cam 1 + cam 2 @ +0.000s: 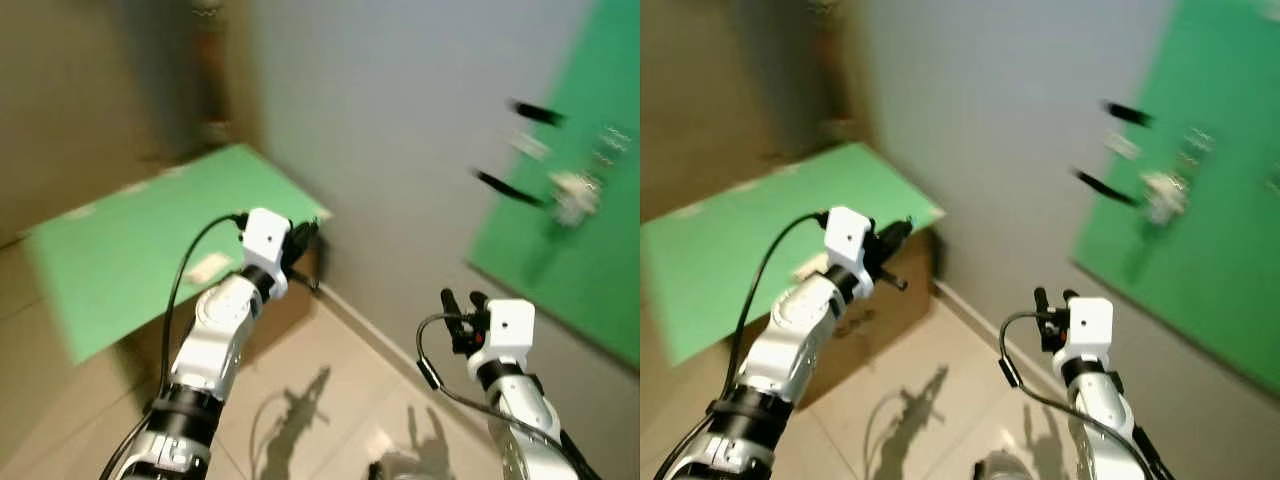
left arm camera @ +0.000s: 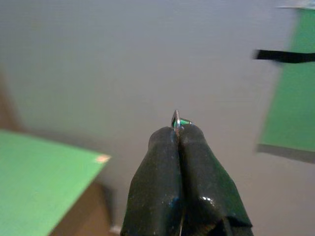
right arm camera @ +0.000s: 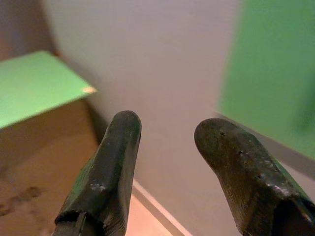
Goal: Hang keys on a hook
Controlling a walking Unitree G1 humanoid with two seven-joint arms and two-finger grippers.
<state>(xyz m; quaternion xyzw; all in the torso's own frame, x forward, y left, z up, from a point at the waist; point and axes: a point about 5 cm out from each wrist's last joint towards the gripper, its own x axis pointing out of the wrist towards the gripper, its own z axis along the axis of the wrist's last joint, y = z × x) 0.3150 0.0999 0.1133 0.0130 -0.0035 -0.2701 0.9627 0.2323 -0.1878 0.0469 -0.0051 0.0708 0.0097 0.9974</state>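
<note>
Closest to me, my right gripper (image 3: 167,162) is raised low on the right with its 2 black fingers (image 3: 106,172) spread well apart and nothing between them; in the head views it sits over the pale tiled floor (image 1: 330,400), where both arms cast shadows. My left gripper (image 2: 178,135) is held higher and further forward on the left, its 2 fingers pressed tight together. Through the left wrist camera I see a thin sliver of metal with a green glint poking out from between the tips, which looks like part of the keys (image 2: 178,120), pinched edge-on; I cannot make out any more of them than that sliver. Behind the left arm is a brown cardboard box (image 1: 875,310) topped by a green board (image 1: 150,250), set in the corner against the grey wall (image 1: 400,130), with a small pale item lying on the board that is too blurred to identify. Furthest off, up on the right, a green panel (image 1: 590,270) is fixed to the wall with 2 strips of black tape at its edge, one above the other, and a blurred whitish cluster hanging beside them. The left gripper is well apart from those strips.
</note>
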